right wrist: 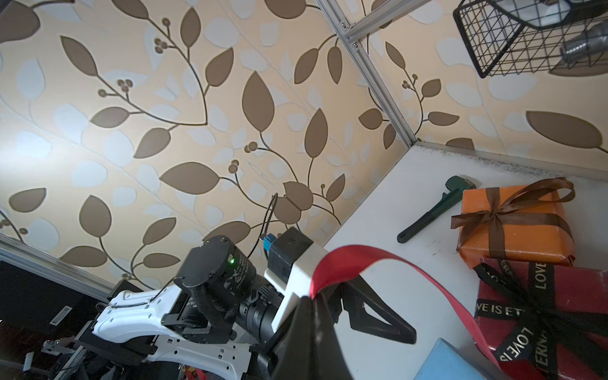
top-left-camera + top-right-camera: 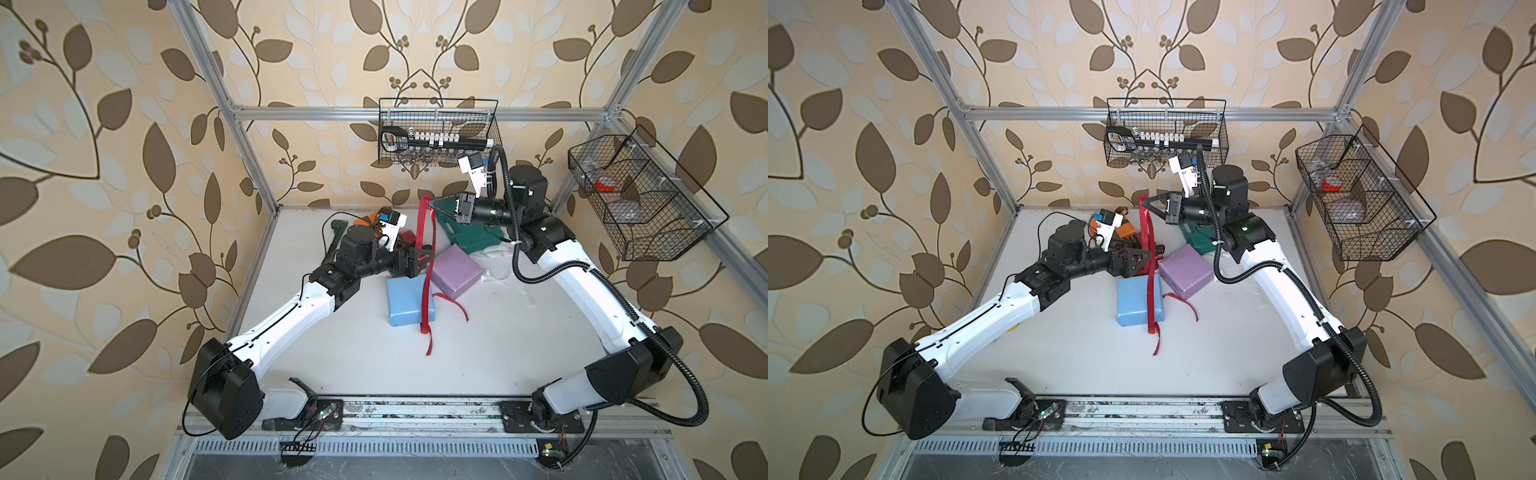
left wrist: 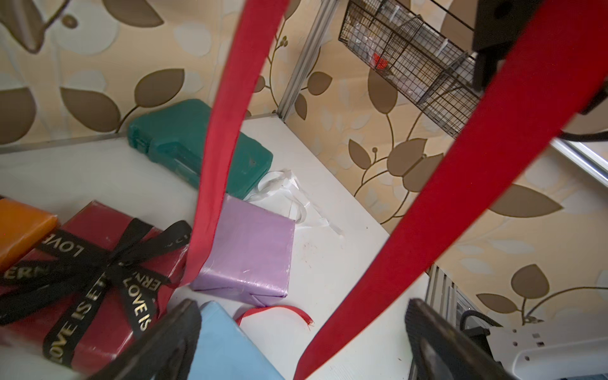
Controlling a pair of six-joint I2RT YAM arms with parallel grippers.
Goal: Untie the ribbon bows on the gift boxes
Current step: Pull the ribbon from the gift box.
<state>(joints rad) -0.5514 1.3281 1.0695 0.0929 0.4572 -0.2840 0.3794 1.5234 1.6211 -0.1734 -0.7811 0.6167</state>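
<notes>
The black ribbon (image 3: 98, 279) on the dark red box (image 3: 98, 227) reads "LOVE IS ET…". The right gripper (image 2: 432, 204) pinches the red ribbon (image 2: 426, 286). The left gripper (image 2: 424, 257) is spread wide, with a strand passing between its jaws, above the light blue box (image 2: 405, 303).

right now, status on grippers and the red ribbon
Right gripper shut on red ribbon, lifted above light blue box. Left gripper open, a strand between its jaws. Black bow, brown bow tied.

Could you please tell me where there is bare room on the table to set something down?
The widest bare patch of the table lies at the front, between the light blue box and the front rail; only a tail of the red ribbon trails into it. The back is crowded: lilac box, dark red box, orange box, green case, white ribbon.
</notes>
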